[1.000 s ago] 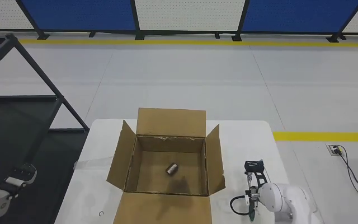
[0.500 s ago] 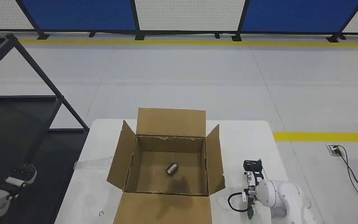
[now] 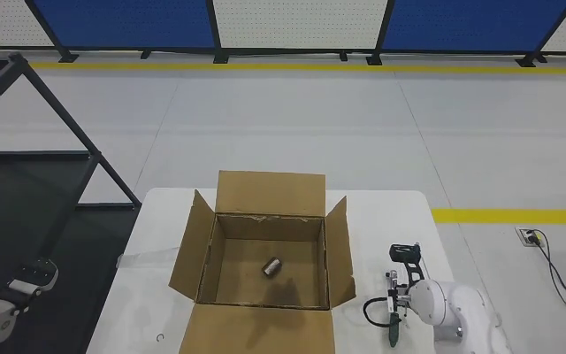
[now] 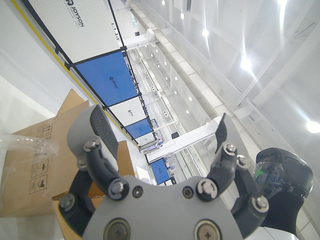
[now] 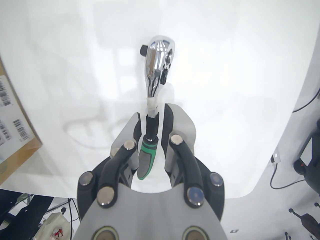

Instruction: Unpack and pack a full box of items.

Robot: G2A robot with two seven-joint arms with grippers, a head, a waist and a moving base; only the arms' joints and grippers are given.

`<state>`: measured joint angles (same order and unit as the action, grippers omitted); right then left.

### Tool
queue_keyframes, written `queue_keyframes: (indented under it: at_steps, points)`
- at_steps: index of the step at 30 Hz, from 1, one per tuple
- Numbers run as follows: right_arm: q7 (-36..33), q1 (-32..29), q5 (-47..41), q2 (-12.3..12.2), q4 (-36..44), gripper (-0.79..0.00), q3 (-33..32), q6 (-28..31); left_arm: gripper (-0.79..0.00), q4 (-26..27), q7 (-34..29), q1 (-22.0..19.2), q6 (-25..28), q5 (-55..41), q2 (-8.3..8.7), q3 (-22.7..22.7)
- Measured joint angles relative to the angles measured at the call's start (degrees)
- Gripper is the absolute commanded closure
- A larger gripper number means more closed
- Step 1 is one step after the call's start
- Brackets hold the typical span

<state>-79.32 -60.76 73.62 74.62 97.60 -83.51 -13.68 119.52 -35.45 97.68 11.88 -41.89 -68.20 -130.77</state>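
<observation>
An open cardboard box (image 3: 270, 191) stands in the middle of the white table (image 3: 389, 212), and a small dark cylinder (image 3: 271, 265) lies on its floor. To the right of the box, my right gripper (image 3: 394, 299) is opening around a ratchet wrench (image 3: 404, 253). The right wrist view has the fingers (image 5: 137, 129) loosely around the black neck of the ratchet wrench (image 5: 157, 61), between its chrome head and green handle (image 5: 146, 157), just over the table. My left gripper (image 4: 162, 126) is open with nothing in it and points up at the ceiling beside the box (image 4: 30, 166).
The box's four flaps are folded outward; the right flap (image 3: 340, 252) stands nearest the wrench. A box corner with barcode labels (image 5: 12, 118) is close to my right gripper. Clear plastic film (image 4: 25, 143) lies by the box's left side. The table's rounded edge (image 5: 252, 191) is close by.
My right gripper has shifted slightly with the wrench. The wrench's head now reaches a little farther up the table, and its green handle has come into sight. The box and cylinder have not moved.
</observation>
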Motion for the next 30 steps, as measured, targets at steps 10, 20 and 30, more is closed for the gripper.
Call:
queue_keyframes:
  at_steps: [10,20,30]
  points:
    - [1.41,0.00,-0.14,-0.23,23.84,-0.480,0.91,2.54,-0.785,0.00,0.00,0.00,0.00,0.00,0.00,0.00]
    - [3.10,11.93,1.03,0.98,31.15,-0.785,14.23,5.73,-0.785,0.00,0.00,0.00,0.00,0.00,0.00,0.00]
    - [3.27,29.38,-10.51,4.74,9.89,-0.785,30.11,6.25,-0.785,0.00,0.00,0.00,0.00,0.00,0.00,0.00]
